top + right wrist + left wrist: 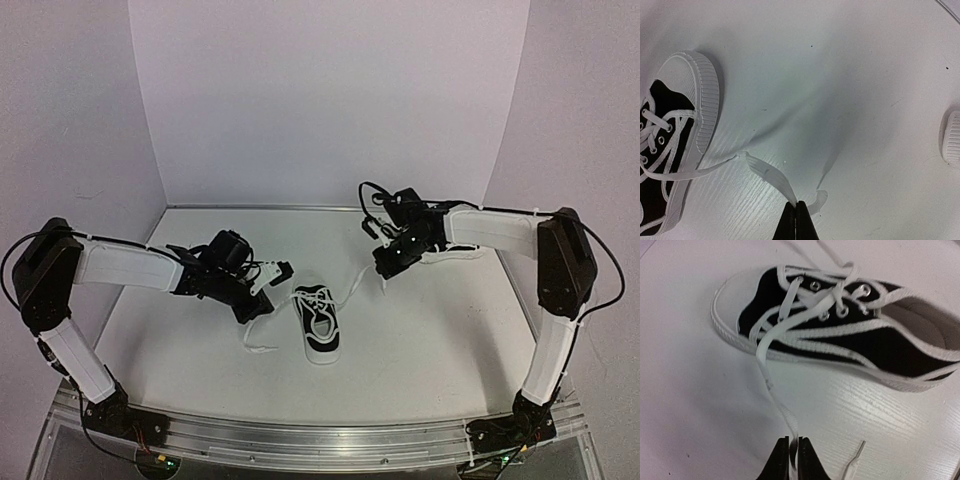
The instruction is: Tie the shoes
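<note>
One black sneaker (pixel 318 325) with a white sole lies in the middle of the table, its laces untied and spread out. My left gripper (pixel 262 303) is to its left, shut on one white lace; in the left wrist view the lace (pixel 775 395) runs from the shoe (pixel 850 345) into the closed tips (pixel 794 444). My right gripper (pixel 385 270) is beyond the shoe to the right, shut on the other lace (pixel 765 172), which runs from the shoe (pixel 670 165) to the tips (pixel 796 205). Of the second shoe only part of the black upper and white sole (pixel 952 137) shows.
The white table (pixel 430 340) is walled by white panels at the back and sides. A metal rail (pixel 320 435) runs along the near edge by the arm bases. A loose lace end (pixel 855 460) lies beside the left fingertips.
</note>
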